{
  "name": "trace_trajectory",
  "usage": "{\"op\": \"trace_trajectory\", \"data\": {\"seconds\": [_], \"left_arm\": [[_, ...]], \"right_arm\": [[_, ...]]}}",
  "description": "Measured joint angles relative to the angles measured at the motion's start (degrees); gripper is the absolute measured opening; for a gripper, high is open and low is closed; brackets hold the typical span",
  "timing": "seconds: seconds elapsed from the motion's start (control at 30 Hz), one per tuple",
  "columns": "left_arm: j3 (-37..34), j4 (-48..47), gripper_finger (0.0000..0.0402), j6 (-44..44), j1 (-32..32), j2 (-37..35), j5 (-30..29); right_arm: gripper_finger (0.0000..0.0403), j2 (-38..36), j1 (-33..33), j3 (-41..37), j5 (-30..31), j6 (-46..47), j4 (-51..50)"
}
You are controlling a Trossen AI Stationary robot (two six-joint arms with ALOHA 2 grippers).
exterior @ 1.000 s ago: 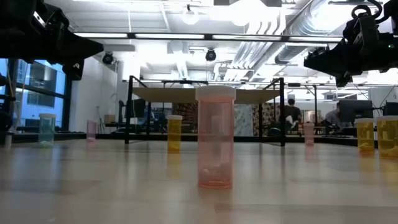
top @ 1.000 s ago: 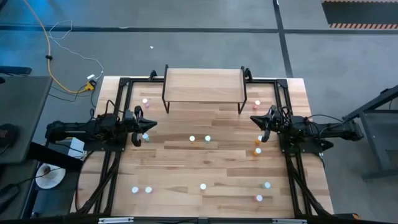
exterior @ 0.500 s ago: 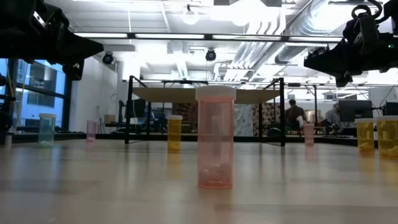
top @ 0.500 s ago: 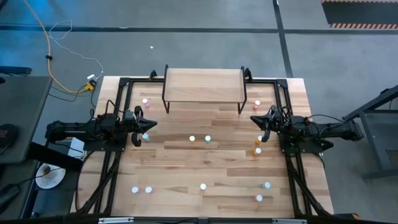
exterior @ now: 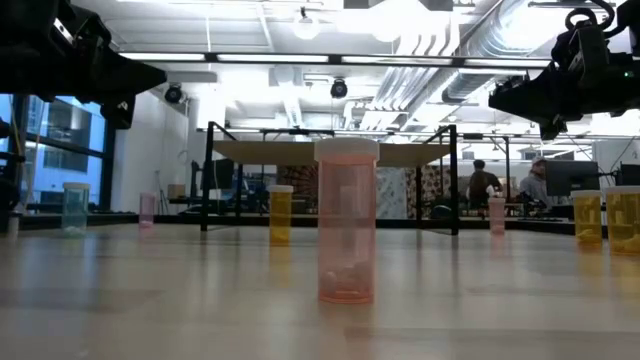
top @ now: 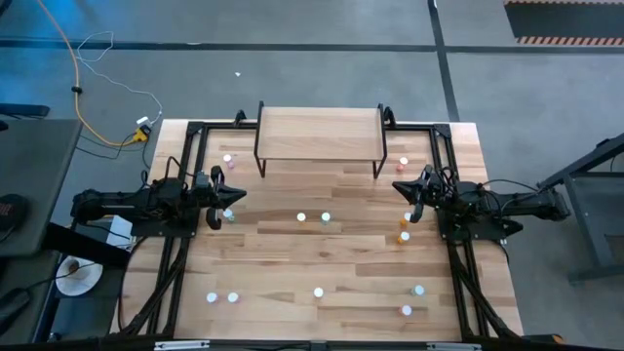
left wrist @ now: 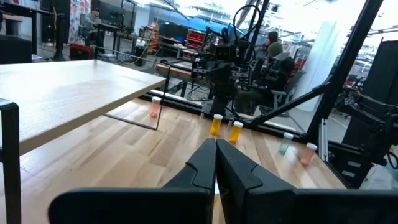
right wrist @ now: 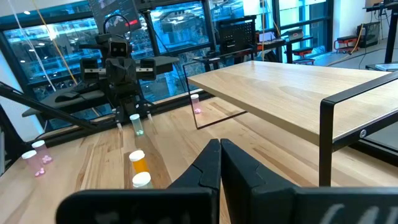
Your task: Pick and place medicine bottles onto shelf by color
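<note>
The shelf (top: 320, 134) stands at the far middle of the table (top: 292, 253), nothing on it. My left gripper (top: 226, 194) hangs over the table's left side, my right gripper (top: 405, 191) over its right, facing each other. The medicine bottles (top: 313, 218) stand scattered on the tabletop: two in the middle between my grippers, one beside each end of the shelf, several near my right gripper, more along the near edge.

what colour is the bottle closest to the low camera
Pink, see-through, with a pale cap: the small cylindrical bottle front and centre in the low view.
</note>
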Motion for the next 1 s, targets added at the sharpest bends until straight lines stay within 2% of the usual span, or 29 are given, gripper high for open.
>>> {"op": "trace_trajectory", "data": {"seconds": [1.0], "left_arm": [[0.00,0.04,0.0000,1.96,0.00,-0.01,-0.09]], "right_arm": [[0.0000,0.01,0.01,0.00,0.02,0.01,0.00]]}}
